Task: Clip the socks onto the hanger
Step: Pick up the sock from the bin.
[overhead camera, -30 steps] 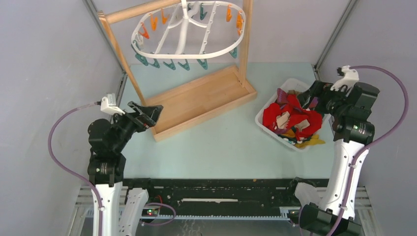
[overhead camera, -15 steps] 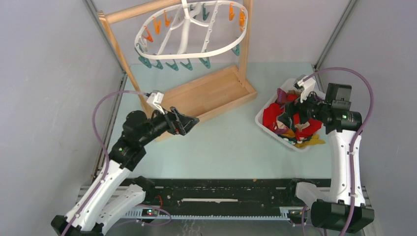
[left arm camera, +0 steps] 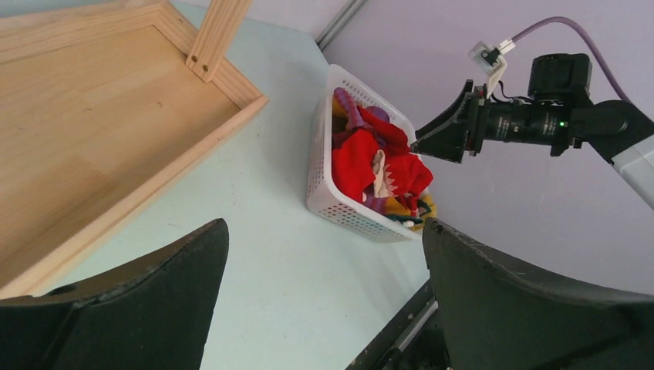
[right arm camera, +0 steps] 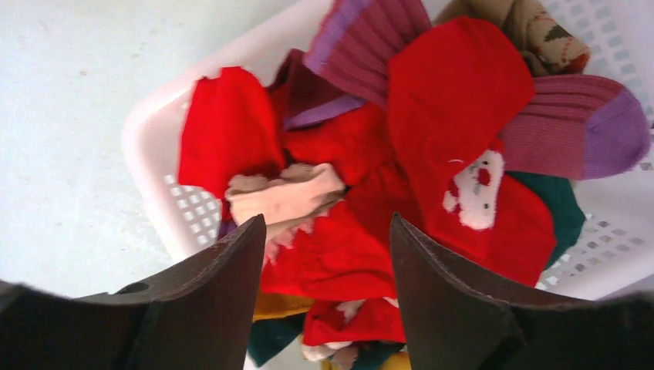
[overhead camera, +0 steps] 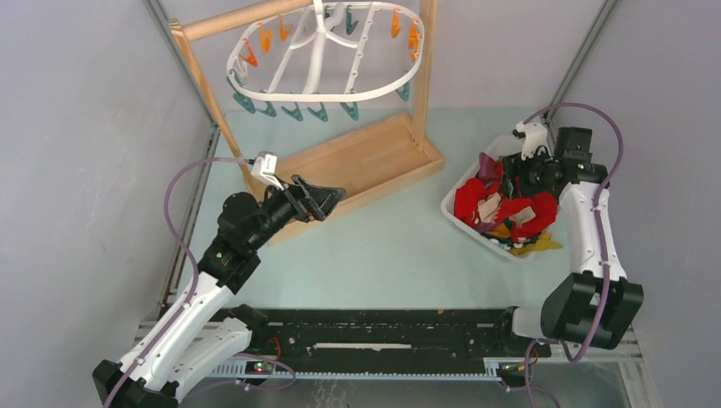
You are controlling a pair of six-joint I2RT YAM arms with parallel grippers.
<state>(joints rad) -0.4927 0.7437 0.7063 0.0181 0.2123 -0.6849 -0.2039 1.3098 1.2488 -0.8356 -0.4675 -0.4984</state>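
The left gripper (overhead camera: 327, 197) is held at the left of the pale table (overhead camera: 400, 246), above the near edge of the wooden stand's tray base (overhead camera: 357, 166). Its jaws are spread wide apart and nothing is held between them; in its own wrist view (left arm camera: 324, 227) the table, the tray's corner and the basket of socks are seen through the gap.

Behind it, the hanger (overhead camera: 340, 95) is hung by its central hook from the top bar of the wooden stand, above the tray. Orange clothespins (overhead camera: 265, 38) are seen along its far rim and teal clothespins (overhead camera: 293, 110) along its near rim. No sock is clipped to any of them.

To the right of the stand, apart from it, a white perforated basket (overhead camera: 455, 208) is set on the table. The socks (overhead camera: 502, 204) are piled inside it: red ones are seen on top, with purple, beige, yellow and teal ones among and beneath them. One red sock with a white figure on it (right arm camera: 470, 185) is shown in the right wrist view.

At the far right, the right gripper (overhead camera: 510, 180) is poised over the basket's far side, pointed down at the pile. Its jaws are parted, though less widely than the left ones, and the red and beige socks are seen through the gap (right arm camera: 325, 223). Nothing is gripped. Whether the fingertips (right arm camera: 251, 231) are touching the fabric cannot be told.
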